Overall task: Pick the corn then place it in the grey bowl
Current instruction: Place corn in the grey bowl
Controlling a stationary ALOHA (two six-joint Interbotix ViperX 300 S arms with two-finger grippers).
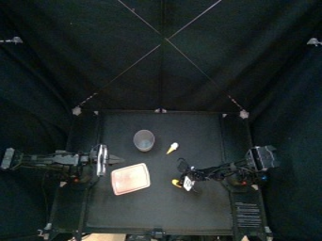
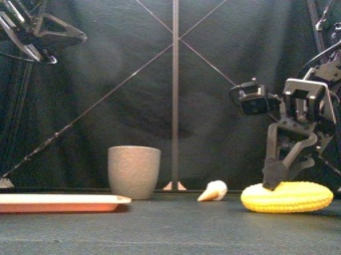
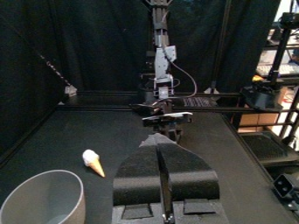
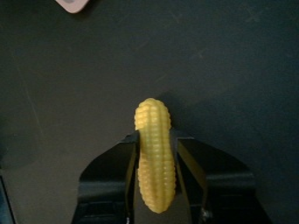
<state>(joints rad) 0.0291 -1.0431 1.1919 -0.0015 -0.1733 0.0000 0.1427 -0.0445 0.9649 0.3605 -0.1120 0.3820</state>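
Observation:
The yellow corn (image 2: 286, 196) lies on the table at the right front, also seen as corn (image 1: 186, 183) in the top view. My right gripper (image 2: 276, 180) comes down onto it. In the right wrist view the corn (image 4: 156, 162) sits lengthwise between the two jaws, which press both its sides, so the right gripper (image 4: 156, 140) is shut on it. The grey speckled cup (image 2: 134, 171) stands upright left of centre, grey cup (image 1: 143, 140) toward the back. My left gripper (image 3: 162, 140) rests shut at the table's left, left gripper (image 1: 101, 162), apart from everything.
A flat pink tray (image 1: 130, 178) lies left of the corn, pink tray (image 2: 60, 202) at the front left. A small cream cone-shaped toy (image 2: 212, 190) lies between cup and corn, cone toy (image 1: 172, 147).

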